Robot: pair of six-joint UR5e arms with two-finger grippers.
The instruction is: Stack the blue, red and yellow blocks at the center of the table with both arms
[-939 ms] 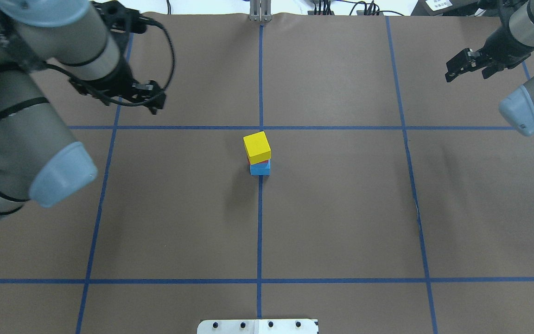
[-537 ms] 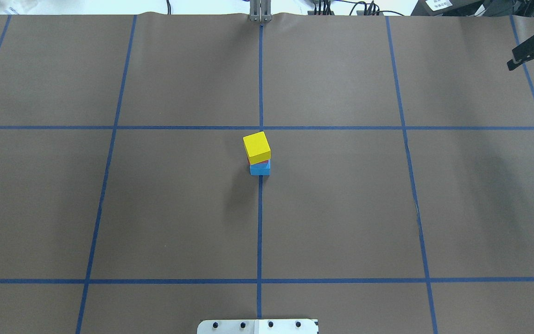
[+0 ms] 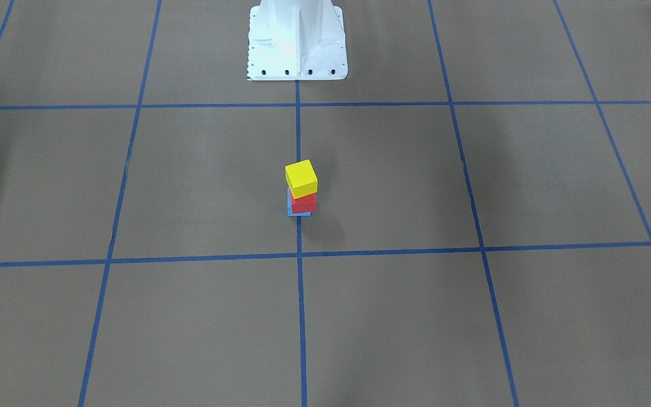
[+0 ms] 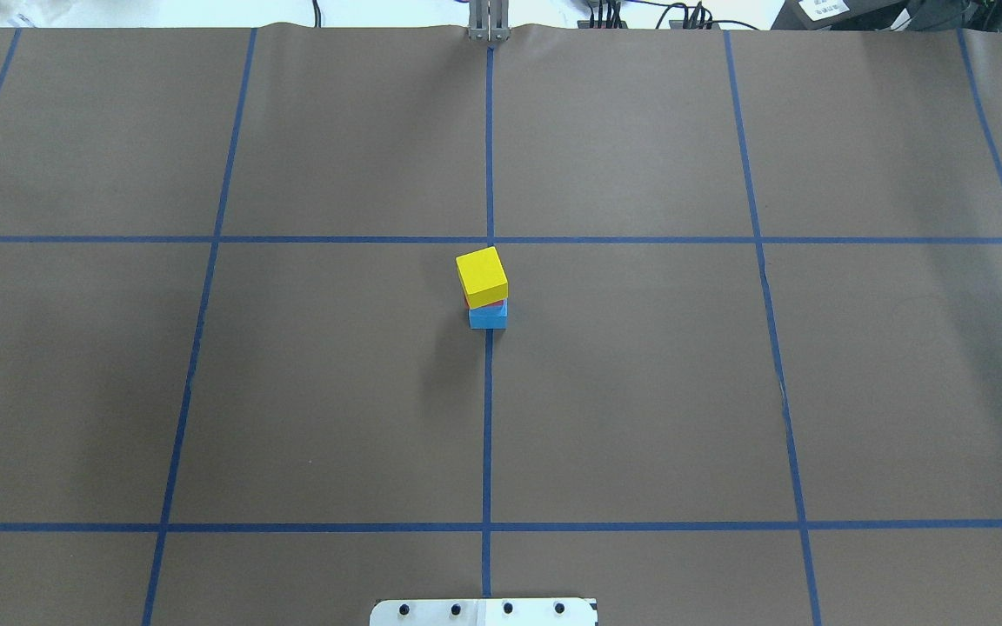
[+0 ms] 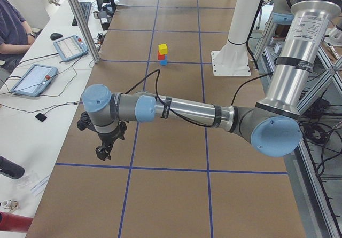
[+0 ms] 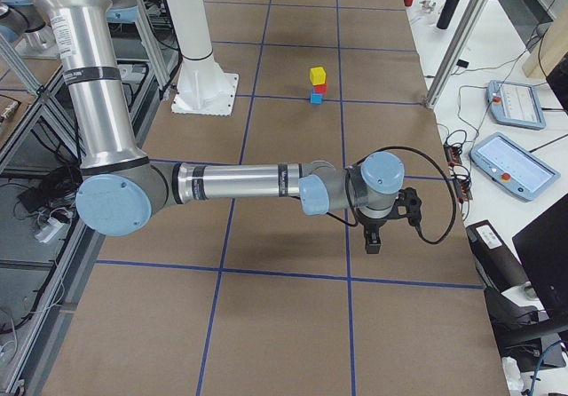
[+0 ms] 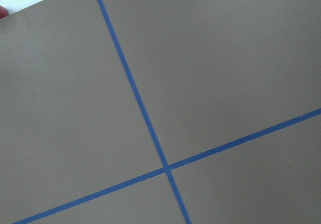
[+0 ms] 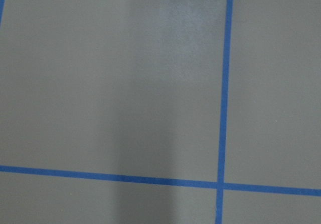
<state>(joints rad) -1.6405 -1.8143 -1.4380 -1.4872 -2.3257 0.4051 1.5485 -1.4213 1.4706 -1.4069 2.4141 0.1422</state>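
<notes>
The yellow block (image 4: 481, 273) sits on the red block (image 3: 303, 202), which sits on the blue block (image 4: 488, 317), as one stack at the table's centre. The stack also shows in the exterior left view (image 5: 162, 49) and the exterior right view (image 6: 317, 75). No gripper is near it. My left gripper (image 5: 103, 151) hangs over the table's left end, far from the stack. My right gripper (image 6: 372, 243) hangs over the right end. Both show only in the side views; the left one is open, but I cannot tell whether the right one is open or shut. The wrist views show brown table and blue tape lines, and the left one also a white surface and a red object past the table's edge.
The white robot base (image 3: 296, 39) stands at the table's near edge behind the stack; its plate shows in the overhead view (image 4: 484, 611). Tablets (image 5: 33, 79) (image 6: 506, 165) lie on side desks beyond the table ends. A person (image 5: 10, 24) sits at the left desk.
Both arms have swung outward and left the overhead view. The stack has not moved.
</notes>
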